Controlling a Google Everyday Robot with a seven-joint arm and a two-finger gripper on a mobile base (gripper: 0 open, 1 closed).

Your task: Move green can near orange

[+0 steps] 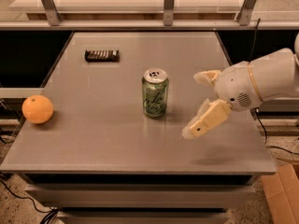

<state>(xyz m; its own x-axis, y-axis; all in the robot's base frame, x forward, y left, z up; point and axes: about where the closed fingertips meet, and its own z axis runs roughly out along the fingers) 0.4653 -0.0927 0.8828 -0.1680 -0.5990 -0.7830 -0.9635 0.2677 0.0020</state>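
Observation:
The green can [155, 94] stands upright near the middle of the grey table [107, 139], its silver top and pull tab showing. The orange [37, 109] sits at the table's left edge, well to the left of the can. My gripper [191, 105] comes in from the right on the white arm and hovers just right of the can, a little above the table. It is open and empty, with one cream finger [205, 76] higher and the other [205, 120] lower; neither touches the can.
A flat dark snack bar [101, 55] lies at the back left of the table. A railing with metal posts [169, 3] runs behind the table. A cardboard box [282, 190] stands on the floor at the lower right.

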